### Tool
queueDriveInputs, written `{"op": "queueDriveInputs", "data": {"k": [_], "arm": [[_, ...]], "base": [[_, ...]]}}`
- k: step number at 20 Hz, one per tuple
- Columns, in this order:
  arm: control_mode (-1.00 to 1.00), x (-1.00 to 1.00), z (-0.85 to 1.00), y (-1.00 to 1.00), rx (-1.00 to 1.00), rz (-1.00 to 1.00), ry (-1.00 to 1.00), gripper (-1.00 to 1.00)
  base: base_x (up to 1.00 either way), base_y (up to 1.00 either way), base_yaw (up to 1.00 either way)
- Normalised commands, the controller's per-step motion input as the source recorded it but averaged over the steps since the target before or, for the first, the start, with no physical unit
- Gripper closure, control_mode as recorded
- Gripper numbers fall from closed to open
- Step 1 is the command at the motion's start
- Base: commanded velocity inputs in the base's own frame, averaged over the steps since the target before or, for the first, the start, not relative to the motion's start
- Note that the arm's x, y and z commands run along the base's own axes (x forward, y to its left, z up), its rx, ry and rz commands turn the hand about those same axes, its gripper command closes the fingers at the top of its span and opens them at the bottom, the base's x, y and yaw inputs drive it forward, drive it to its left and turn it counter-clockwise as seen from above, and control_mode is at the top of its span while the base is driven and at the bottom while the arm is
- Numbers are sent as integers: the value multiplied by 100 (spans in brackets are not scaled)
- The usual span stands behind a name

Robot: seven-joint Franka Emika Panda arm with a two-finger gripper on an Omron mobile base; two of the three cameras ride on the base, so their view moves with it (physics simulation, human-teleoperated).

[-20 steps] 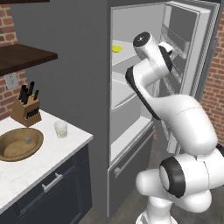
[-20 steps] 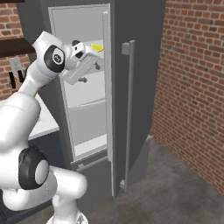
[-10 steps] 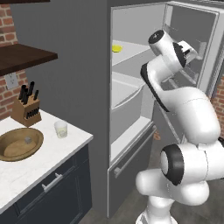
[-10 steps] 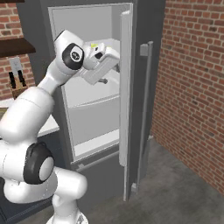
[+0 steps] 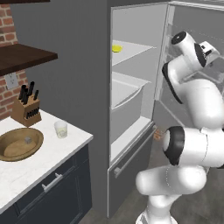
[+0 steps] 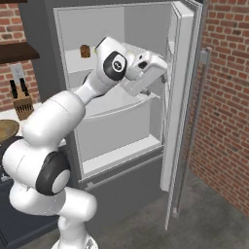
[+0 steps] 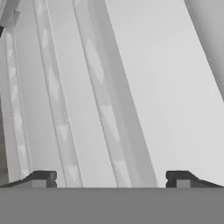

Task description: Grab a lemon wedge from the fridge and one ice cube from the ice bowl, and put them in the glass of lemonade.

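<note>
The fridge (image 5: 131, 109) stands open with pale shelves inside. On its top shelf lies the small yellow lemon wedge (image 5: 117, 48). My gripper (image 6: 164, 73) is up at the inner face of the swung-out door (image 6: 177, 97), well right of the wedge. In the hand view the gripper (image 7: 111, 179) is open, with only the ribbed door lining between its fingertips (image 7: 41, 178). The glass of lemonade (image 5: 61, 129) stands on the white counter. Left of it, the wooden ice bowl (image 5: 13, 151) holds a tiny ice cube (image 5: 27, 140).
A brown muffin-like lump (image 6: 85, 50) sits on the upper fridge shelf. A knife block (image 5: 27, 109) stands at the counter's back by the brick wall. The door's long bar handle (image 6: 197, 112) faces a brick wall (image 6: 228, 97) on the right. A dark shelf (image 5: 22, 57) hangs above the counter.
The fridge door has swung much wider to the right. My hand has travelled right with it, from in front of the shelves to the door's inner face. The jaws stayed open.
</note>
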Motion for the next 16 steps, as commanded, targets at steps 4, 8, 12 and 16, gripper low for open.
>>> {"op": "queueDriveInputs", "data": {"k": [4,8,12,16], "arm": [[-100,60,0,-100,0,-6,4,-100],[-100,53,7,-100,1,-1,1,-100],[-100,-17,28,-56,13,0,-3,-100],[-100,-84,24,4,16,3,-23,-100]], "base": [[0,0,0],[0,0,0],[0,0,0],[0,0,0]]}}
